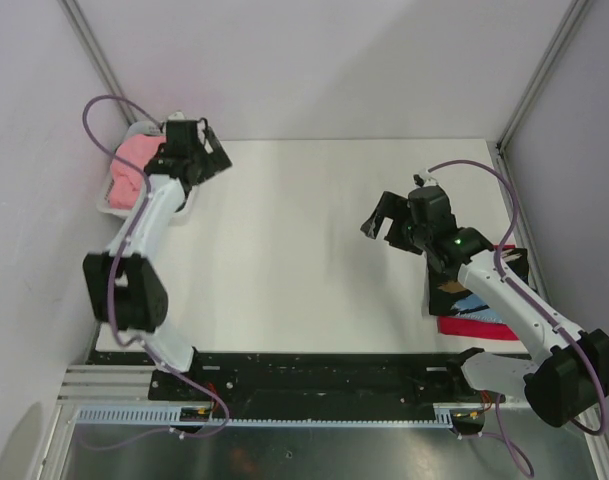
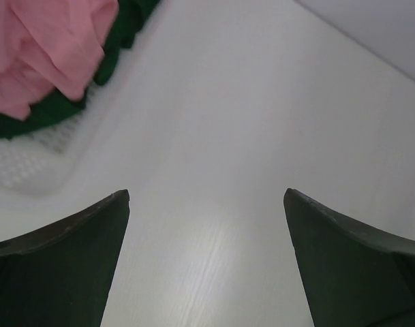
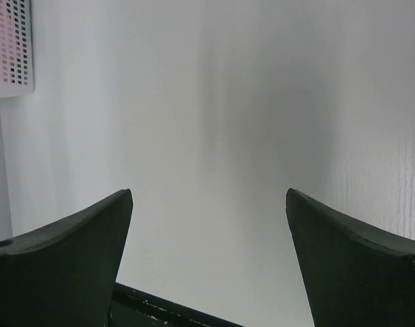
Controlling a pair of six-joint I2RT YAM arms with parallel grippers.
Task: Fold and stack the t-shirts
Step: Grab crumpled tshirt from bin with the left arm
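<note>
Pink tee (image 2: 43, 48) in mesh basket (image 2: 30, 167), left fingers (image 2: 57, 266) apart, right fingers (image 3: 357, 266) apart, printed tee (image 1: 462, 298) lettering unreadable

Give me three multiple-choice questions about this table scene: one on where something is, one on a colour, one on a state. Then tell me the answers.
1. Where is the salmon-pink t-shirt?
A. Spread out mid-table
B. In the white mesh basket
C. Held by the right arm

2. What colour is the cloth lying under it?
A. Yellow
B. White
C. Dark green

3. How do the left gripper and the right gripper stand?
A. Both open and empty
B. Both shut on cloth
C. One open, one shut

Answers:
1. B: the left wrist view shows it bunched in the basket.
2. C: a dark green t-shirt shows past its edge.
3. A: each wrist view shows the fingers wide apart with nothing between them.
</note>
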